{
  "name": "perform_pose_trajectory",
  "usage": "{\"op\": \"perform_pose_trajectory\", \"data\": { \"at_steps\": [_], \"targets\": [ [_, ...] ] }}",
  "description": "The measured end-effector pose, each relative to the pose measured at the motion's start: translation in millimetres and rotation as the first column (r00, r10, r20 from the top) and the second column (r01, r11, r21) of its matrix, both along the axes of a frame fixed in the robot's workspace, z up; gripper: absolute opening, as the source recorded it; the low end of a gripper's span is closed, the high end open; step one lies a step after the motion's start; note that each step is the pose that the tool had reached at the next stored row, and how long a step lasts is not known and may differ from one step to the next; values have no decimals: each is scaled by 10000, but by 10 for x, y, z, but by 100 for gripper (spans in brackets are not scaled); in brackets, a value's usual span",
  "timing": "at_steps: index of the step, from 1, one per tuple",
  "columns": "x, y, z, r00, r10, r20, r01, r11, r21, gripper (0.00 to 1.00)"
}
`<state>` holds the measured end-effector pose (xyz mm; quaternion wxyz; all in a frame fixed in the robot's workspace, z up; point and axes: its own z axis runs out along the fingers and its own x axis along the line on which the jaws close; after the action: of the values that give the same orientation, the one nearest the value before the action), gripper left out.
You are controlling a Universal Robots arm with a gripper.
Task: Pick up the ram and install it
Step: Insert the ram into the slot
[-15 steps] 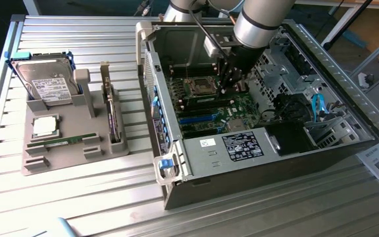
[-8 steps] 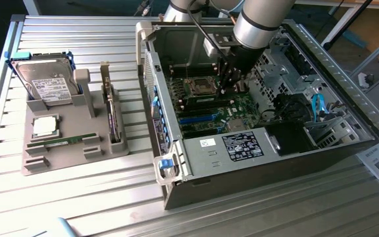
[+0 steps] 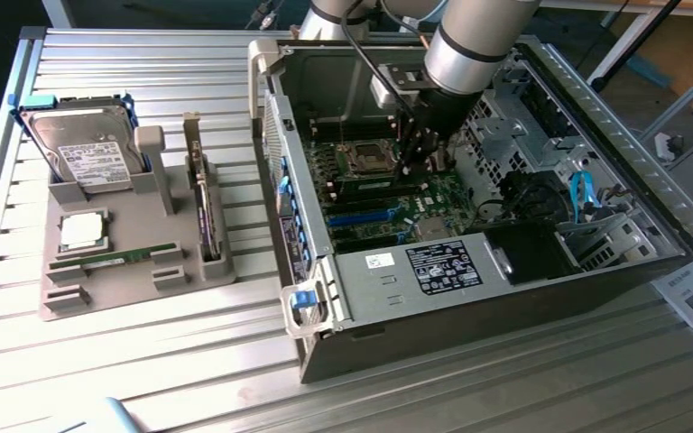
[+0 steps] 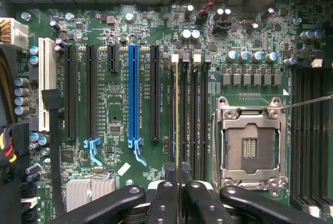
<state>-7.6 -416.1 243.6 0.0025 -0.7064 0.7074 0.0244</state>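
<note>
Exterior view, L to R. On counter (image 3: 142,379): grey fixture (image 3: 106,302) w/ drive (image 3: 87,158), CPU (image 3: 82,231), one green stick (image 3: 118,259) standing on edge, and card (image 3: 206,216) on edge. Toward the exterior view's right: open case (image 3: 467,325), board (image 3: 437,194) exposed. The arm reaches down into case; tool (image 3: 417,167) sits low over board.

Wrist view. The tool is closed, fingers (image 4: 162,198) pinching a thin stick seen edge-on, judged to be the ram (image 4: 176,114). The ram runs along the DIMM bank (image 4: 195,114), over the slot of that bank farthest from the socket (image 4: 250,146), i.e. between blue slot (image 4: 134,94) and socket. It looks parallel to its slot. Whether it touches the slot or hangs above it: cannot tell. Notch/key match: not visible.

Step in hand, by judgement: seating the ram in its slot.
1. Centre ram edge on slot along full length; no skew.
2. Hold ram upright; a tilt would likely jam one end.
3. Confirm end latches are open; they can't be read clearly here.
4. Press straight down, even load at both ends; no side push toward neighbouring slots.
5. Stay clear of socket; its exposed contacts look fragile.
6. Grip firm until seated; a thin board may slip or flex.
</note>
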Motion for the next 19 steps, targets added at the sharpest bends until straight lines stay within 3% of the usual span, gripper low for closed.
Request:
{"op": "perform_pose_trajectory", "data": {
  "at_steps": [19],
  "targets": [
    [-25,0,-1,9999,-135,0,135,9999,-1,12]
  ]
}}
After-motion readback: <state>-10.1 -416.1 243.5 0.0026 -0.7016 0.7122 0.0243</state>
